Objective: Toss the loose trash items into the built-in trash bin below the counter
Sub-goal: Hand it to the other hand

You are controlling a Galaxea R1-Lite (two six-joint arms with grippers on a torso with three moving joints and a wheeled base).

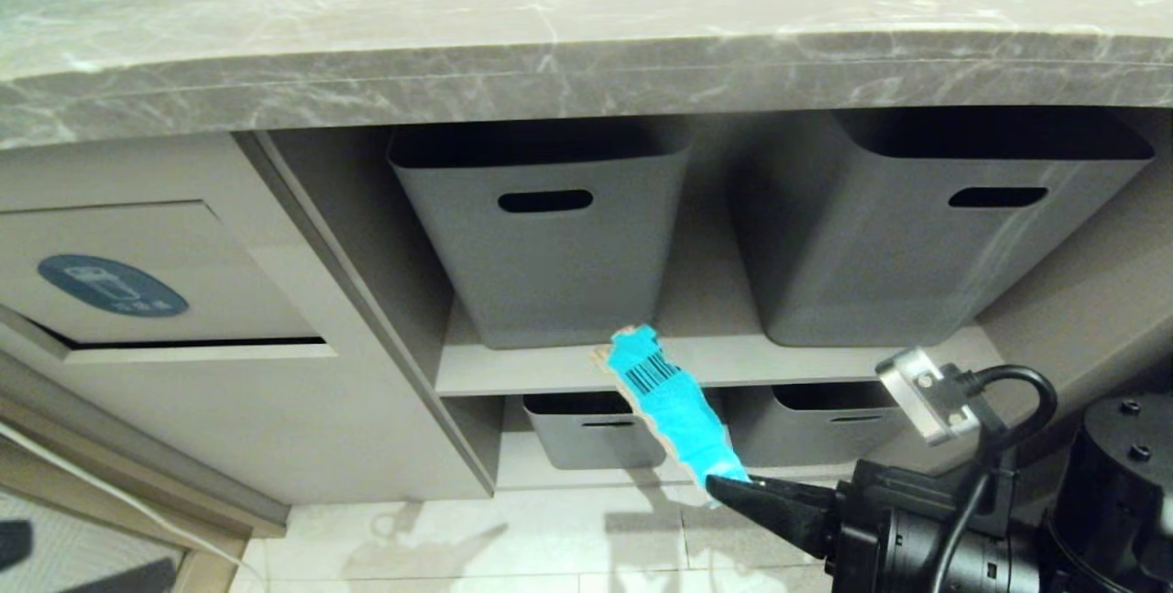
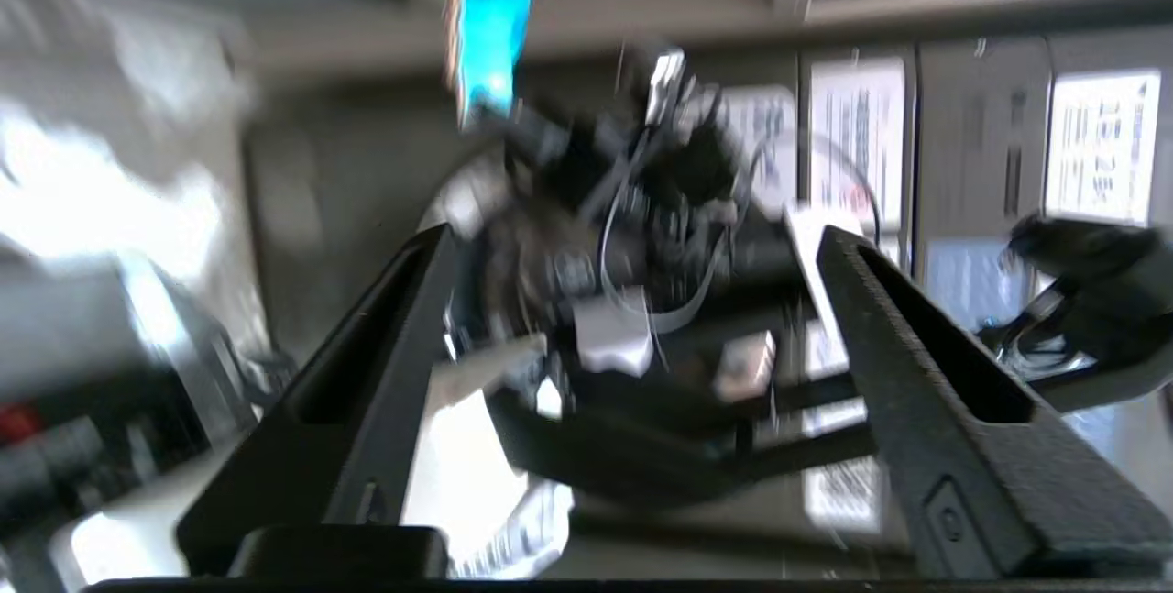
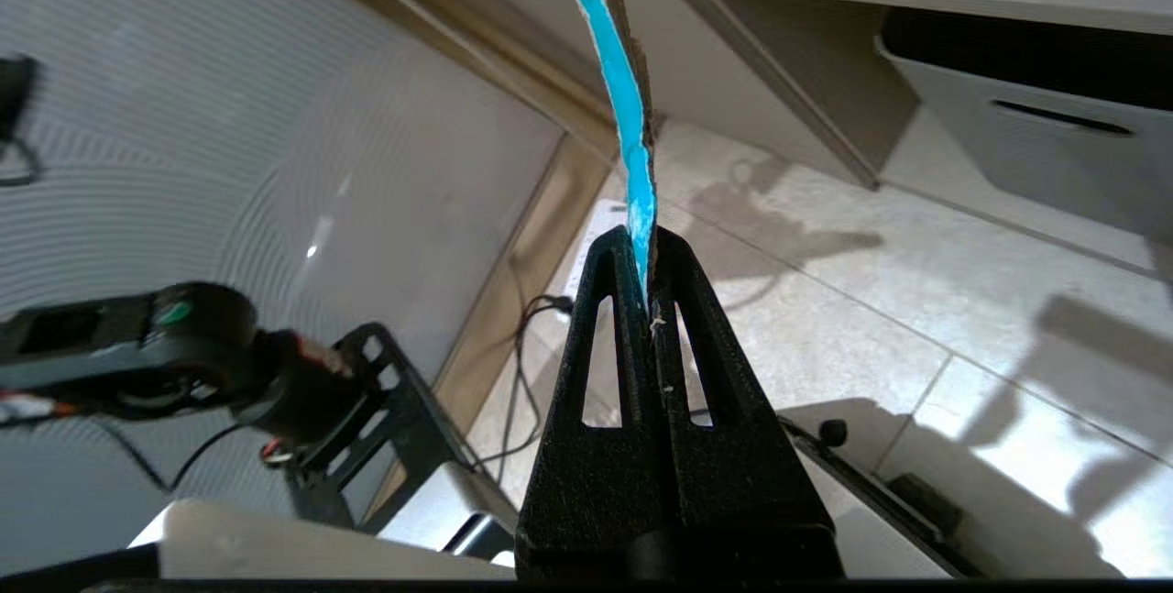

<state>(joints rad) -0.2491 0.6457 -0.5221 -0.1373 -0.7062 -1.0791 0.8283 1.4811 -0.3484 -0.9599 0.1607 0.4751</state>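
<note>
Carrying the wrapper to the bin

My right claw [image 1: 724, 486] pinches the teal wrapper [image 1: 674, 405]; left claw [image 2: 632, 327] gapes empty. Next I must swing left to the bin flap [image 1: 137, 277].

Surface [image 1: 586, 71]: I see grey marble, pale veins.
Wrapper [image 1: 674, 400]: teal, black barcode.
Baskets [image 1: 550, 236]: grey.
Bin sticker [image 1: 112, 285]: blue oval.

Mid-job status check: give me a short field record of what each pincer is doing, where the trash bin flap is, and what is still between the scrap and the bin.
right pincer: shut on teal barcoded wrapper, held up before the shelves
left pincer: open, holding nothing, outside the head view
trash bin flap: left of the shelves, blue sticker, dark gap along its lower edge
grey baskets: behind the wrapper, not the target
step left: wrapper not yet at the flap
</note>
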